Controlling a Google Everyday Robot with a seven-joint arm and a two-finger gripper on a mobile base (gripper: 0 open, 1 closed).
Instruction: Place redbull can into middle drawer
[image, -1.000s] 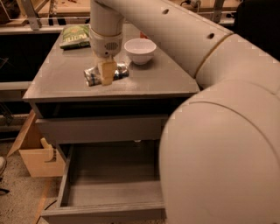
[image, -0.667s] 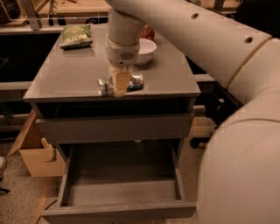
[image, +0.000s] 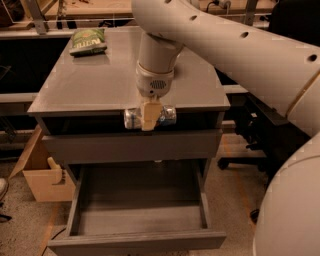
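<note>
The middle drawer (image: 140, 218) of the grey cabinet (image: 100, 85) stands pulled out at the bottom of the view. Its flat grey floor shows from wall to wall between low sides and a plain front. Above it the upper drawer (image: 130, 148) is pushed in, its grey front flush under the dark gap below the cabinet top. To the left of the cabinet, on the floor, sits a cardboard box (image: 42, 176); what it holds cannot be made out.

The redbull can (image: 167, 115) is off the cabinet top, held in the air just at the front edge, level with the dark gap and above the open drawer, well clear of its floor. It lies on its side, its long axis running left to right. It is small, slim and silvery with a bluish tint, shiny and somewhat crinkled, and its two ends stick out on either side of the fingers.

The gripper (image: 148, 120) hangs straight down from the thick white arm, over the cabinet's front edge, and grasps the can around its middle with pale fingers (image: 148, 112).

A green snack bag (image: 88, 41) lies flat at the far left corner of the cabinet top, well apart from the can.
</note>
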